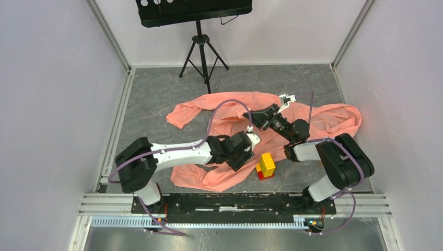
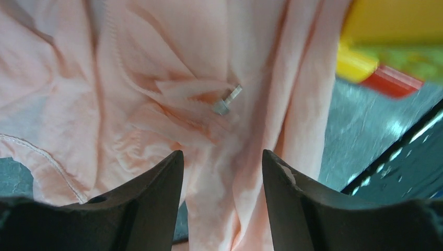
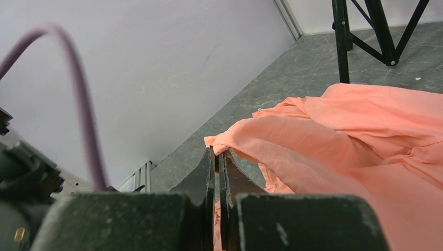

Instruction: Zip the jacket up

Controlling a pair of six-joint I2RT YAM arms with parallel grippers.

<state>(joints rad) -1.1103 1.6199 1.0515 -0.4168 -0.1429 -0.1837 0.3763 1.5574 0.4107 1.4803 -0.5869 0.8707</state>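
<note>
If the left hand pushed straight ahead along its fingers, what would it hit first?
Most likely the jacket: the open left hand points at its crumpled fabric, with the metal zipper pull lying just ahead between the finger lines. Depth is unclear, so fabric or pull could come first.

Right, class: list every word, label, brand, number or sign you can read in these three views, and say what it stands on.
None: no text can be read in any view.
The jacket, its zipper pull, the block stack and the black music stand show no legible words, numbers or marks.
</note>
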